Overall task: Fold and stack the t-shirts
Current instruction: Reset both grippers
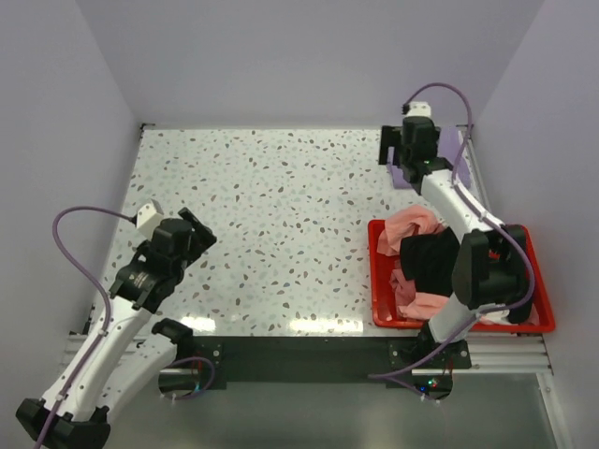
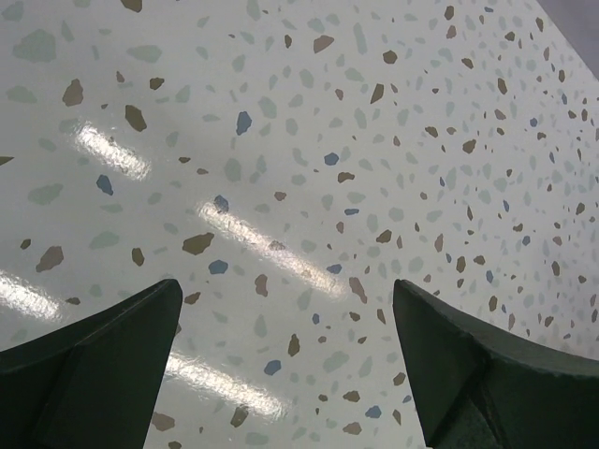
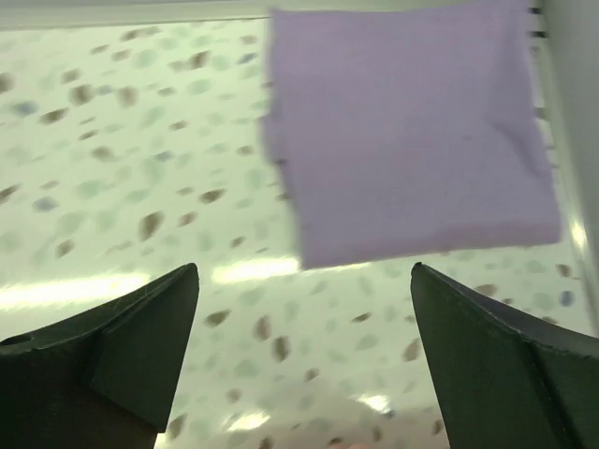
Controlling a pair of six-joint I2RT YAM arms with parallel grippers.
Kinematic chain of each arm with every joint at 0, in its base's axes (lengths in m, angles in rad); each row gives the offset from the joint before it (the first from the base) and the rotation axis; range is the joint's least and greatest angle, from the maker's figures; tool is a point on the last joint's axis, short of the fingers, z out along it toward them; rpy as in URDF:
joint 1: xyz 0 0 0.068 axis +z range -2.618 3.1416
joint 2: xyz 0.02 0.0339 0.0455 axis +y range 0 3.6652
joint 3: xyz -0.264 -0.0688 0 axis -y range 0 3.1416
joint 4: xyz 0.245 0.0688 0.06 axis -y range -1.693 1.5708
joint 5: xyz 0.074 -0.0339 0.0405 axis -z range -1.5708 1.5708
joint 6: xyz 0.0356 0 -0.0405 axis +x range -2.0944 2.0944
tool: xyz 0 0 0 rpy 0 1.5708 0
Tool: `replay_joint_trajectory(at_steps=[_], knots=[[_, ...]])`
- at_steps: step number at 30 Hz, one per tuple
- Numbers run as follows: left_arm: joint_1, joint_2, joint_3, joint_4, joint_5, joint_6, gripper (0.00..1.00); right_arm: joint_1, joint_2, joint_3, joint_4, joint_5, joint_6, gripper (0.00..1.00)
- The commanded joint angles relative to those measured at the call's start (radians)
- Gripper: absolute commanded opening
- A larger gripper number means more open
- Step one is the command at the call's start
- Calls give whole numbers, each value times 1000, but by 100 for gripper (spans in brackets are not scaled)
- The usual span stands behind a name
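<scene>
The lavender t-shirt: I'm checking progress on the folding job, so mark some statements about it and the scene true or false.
1. The lavender t-shirt lies folded in the far right corner of the table. True.
2. The right hand grips it. False: its jaws stand open, holding nothing.
3. The red bin is empty. False: a salmon-pink shirt and a black shirt lie in it.
4. The left hand is open above the table. True.

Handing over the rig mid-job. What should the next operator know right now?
Left gripper: open, empty, over bare table at the left.
Right gripper: open, empty, by the lavender t-shirt.
Done: lavender t-shirt lies folded flat at the far right corner.
Left to do: salmon-pink t-shirt and black t-shirt, crumpled in the red bin, need folding and stacking.
</scene>
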Motion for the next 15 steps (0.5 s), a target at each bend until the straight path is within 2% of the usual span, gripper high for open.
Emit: replay_joint_trajectory(at_steps=[1,5,9,11,14,15], knots=[[5,-44,-14,-46,11,8,100,166,-159,-61,-52,44,88,99],[5,-92,-17,-63,17,18,100,311,-300,-223,-60,-11,196,99],[5,-127,-10,-63,16,36,100,420,-415,-438,-19,-84,242,99],[5,-126,12,-68,14,54,100,472,-485,-484,-32,-91,252,99],[5,-124,56,-112,-16,64,100,508,-571,-567,-42,-147,282,99],[5,-123,64,-121,-21,64,100,508,-635,-610,-37,-222,289,99]])
